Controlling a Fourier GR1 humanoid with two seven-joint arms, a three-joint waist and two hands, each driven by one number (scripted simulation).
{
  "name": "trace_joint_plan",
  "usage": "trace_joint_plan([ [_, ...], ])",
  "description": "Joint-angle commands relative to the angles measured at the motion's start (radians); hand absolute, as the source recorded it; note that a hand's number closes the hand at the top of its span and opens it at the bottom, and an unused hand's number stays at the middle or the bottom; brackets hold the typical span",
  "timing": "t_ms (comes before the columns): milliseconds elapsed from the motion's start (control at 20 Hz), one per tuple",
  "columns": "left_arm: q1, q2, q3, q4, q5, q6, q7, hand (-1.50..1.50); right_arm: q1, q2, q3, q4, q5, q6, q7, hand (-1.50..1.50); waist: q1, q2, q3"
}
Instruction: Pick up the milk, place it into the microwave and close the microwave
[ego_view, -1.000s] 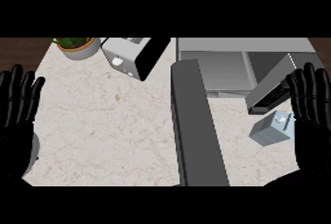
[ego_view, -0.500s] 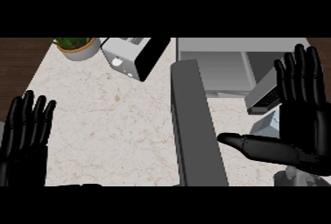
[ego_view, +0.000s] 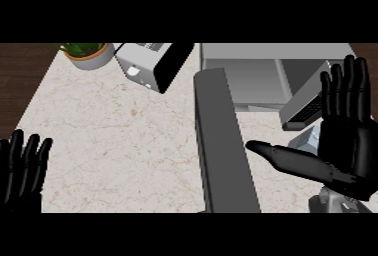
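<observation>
1. The pale blue-grey milk carton (ego_view: 308, 143), a boxy shape with flat faces, stands near the right edge of the worktop; only a small corner shows, between the thumb and palm of the right hand, which covers the rest.
2. The black right hand (ego_view: 353, 135) is held upright over the carton, fingers straight and spread, pointing toward the far edge, thumb stretched out sideways to the left. Whether it touches the carton cannot be told.
3. The grey, smooth-sided microwave (ego_view: 251, 75) sits at the far right corner of the worktop, its cavity open and its long dark grey door (ego_view: 224, 145) swung out toward the near edge.
4. The worktop (ego_view: 125, 135) is cream, speckled stone with faint veins.
5. A silver and black boxy toaster (ego_view: 151, 62) stands at the far edge, and beside it, toward the far left corner, a green plant in a round pale pot (ego_view: 88, 54).
6. The black left hand (ego_view: 22, 172) rests at the near left corner, fingers up, straight and slightly apart.
</observation>
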Motion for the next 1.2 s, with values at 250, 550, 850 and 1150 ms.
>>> trace_joint_plan([
  [250, 0.127, -0.012, -0.017, -0.007, 0.019, -0.056, -0.092, -1.50, 0.075, 0.003, -0.067, 0.078, -0.018, -0.031, -0.095, -1.50, -0.001, 0.000, 0.000],
  [550, 0.134, 0.055, 0.147, -0.019, 0.159, -0.126, -0.108, -1.50, 0.021, -0.022, -0.156, 0.191, -0.065, -0.022, -0.103, -1.50, 0.002, 0.001, 0.000],
  [850, 0.290, 0.013, -0.003, -0.122, 0.069, -0.135, -0.132, -1.50, 0.136, -0.003, -0.194, 0.250, -0.100, -0.028, -0.212, -1.50, 0.003, 0.000, 0.000],
  [1150, 0.269, 0.003, 0.052, -0.041, 0.082, -0.154, -0.205, -1.50, 0.273, -0.018, -0.258, 0.286, -0.172, 0.039, -0.359, -1.50, -0.003, -0.001, 0.000],
])
